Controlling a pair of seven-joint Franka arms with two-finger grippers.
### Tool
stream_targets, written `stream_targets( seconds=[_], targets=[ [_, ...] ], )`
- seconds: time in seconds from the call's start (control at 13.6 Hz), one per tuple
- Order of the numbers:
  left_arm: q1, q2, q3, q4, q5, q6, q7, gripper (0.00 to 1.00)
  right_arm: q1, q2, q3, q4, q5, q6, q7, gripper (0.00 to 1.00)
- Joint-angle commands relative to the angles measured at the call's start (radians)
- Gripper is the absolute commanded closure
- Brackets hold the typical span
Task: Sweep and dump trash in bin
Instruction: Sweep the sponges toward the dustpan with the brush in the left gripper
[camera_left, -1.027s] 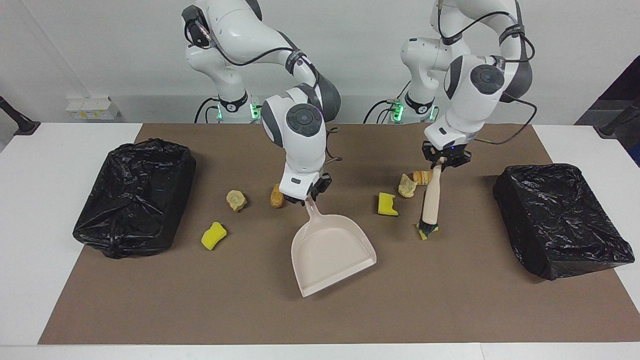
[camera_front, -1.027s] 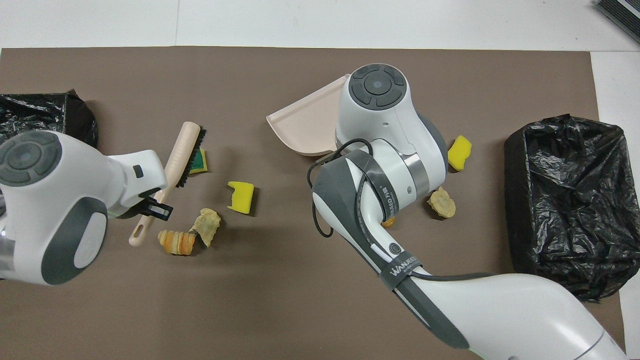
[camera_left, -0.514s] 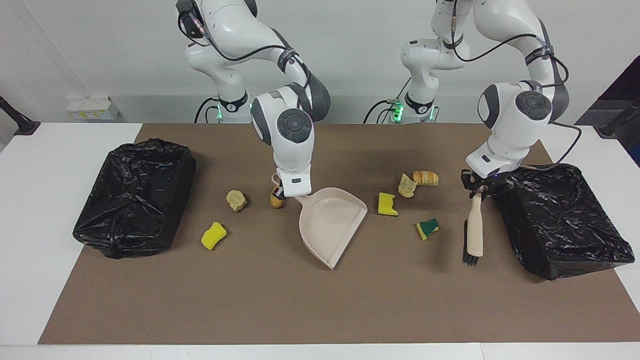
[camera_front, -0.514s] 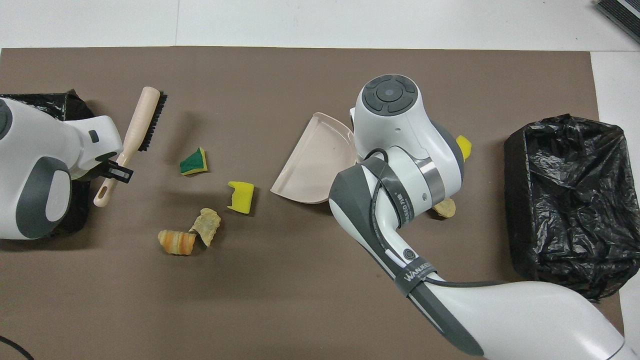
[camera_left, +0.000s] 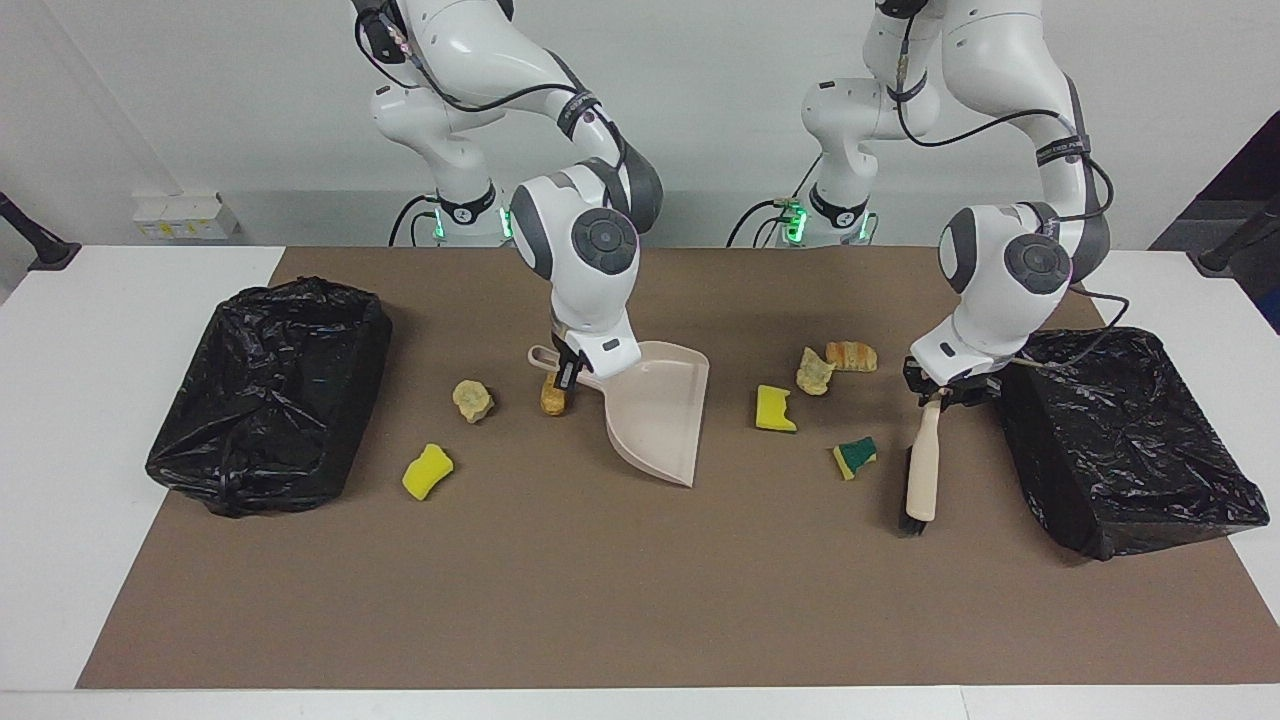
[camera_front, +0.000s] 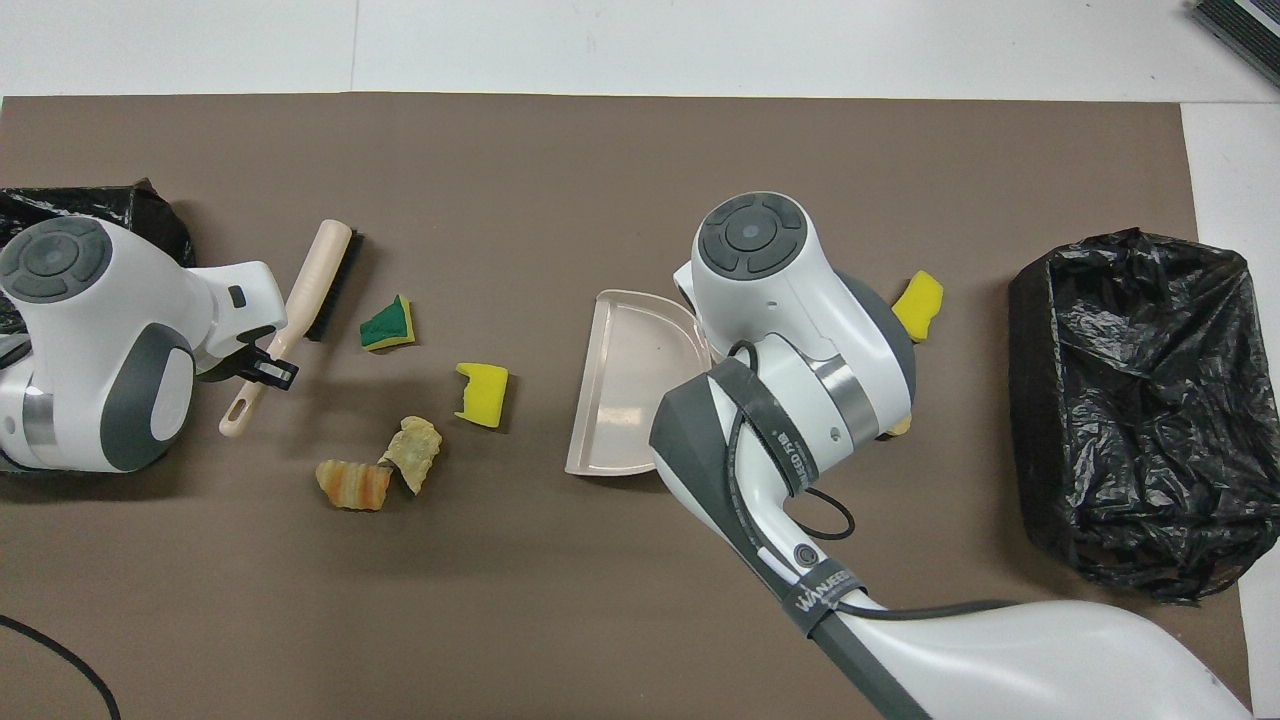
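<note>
While the dustpan, clamped in the right gripper, has been turned toward the green-topped sponge, the brush, gripped by the left gripper, has been drawn in beside that sponge

A dull brown mat covers a white table; the two bins at its ends, one and the other, are lined in glossy, crinkled black plastic. The dustpan is pale beige-pink and the brush has a cream handle with black bristles. The trash comprises two plain yellow sponge pieces, a sponge piece yellow with a dark green face, a golden-brown roll, an orange-and-cream banded roll and two pale beige lumps.
</note>
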Motion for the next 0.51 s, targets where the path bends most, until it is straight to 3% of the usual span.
stream_targets(
  seconds=[0.0, 0.44],
  targets=[
    [-0.031, -0.071, -0.006, -0.093, 0.016, -0.006, -0.010, 1.00, -0.002, -0.063, 0.004, -0.085, -0.051, 0.006, -0.040, 1.00],
    [-0.183, -0.111, -0.012, -0.130, -0.033, -0.082, -0.244, 1.00, -0.011, -0.063, 0.004, -0.117, -0.051, 0.074, -0.072, 1.00]
  ],
)
